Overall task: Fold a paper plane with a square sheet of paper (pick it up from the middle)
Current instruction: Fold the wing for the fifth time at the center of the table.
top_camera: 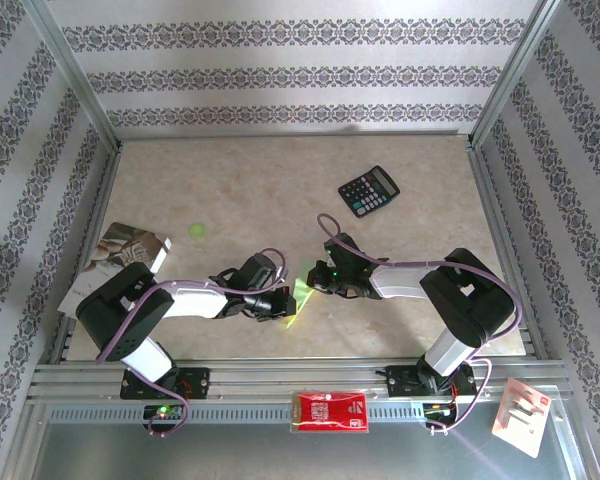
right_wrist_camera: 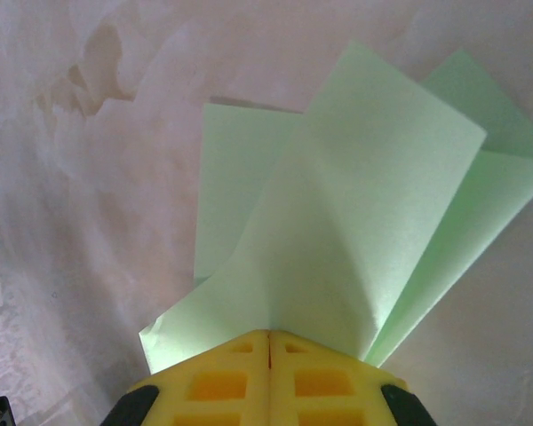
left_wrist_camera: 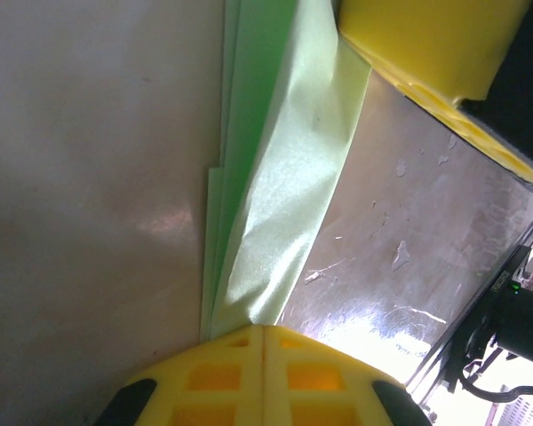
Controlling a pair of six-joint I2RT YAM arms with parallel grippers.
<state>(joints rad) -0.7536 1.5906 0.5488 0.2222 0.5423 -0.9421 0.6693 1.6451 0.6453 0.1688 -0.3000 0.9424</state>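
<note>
The light green sheet of paper (top_camera: 302, 297) is folded into several layers and hangs between my two grippers at the near middle of the table. In the right wrist view the paper (right_wrist_camera: 355, 204) fans out in flaps from a centre crease, a rough paper plane form. My right gripper (right_wrist_camera: 268, 333) is shut on its far end. In the left wrist view the folded paper (left_wrist_camera: 284, 177) runs as a narrow strip into my left gripper (left_wrist_camera: 264, 328), which is shut on it. A yellow finger (left_wrist_camera: 426, 44) of the right gripper pinches the far end. From above, the left gripper (top_camera: 285, 305) and the right gripper (top_camera: 316, 284) nearly meet.
A black calculator (top_camera: 369, 190) lies at the back right. A small green dot (top_camera: 196, 229) marks the table left of centre, and a booklet (top_camera: 120, 262) lies at the left edge. A red-and-white packet (top_camera: 329, 410) sits on the front rail, with another packet (top_camera: 522, 415) at the right.
</note>
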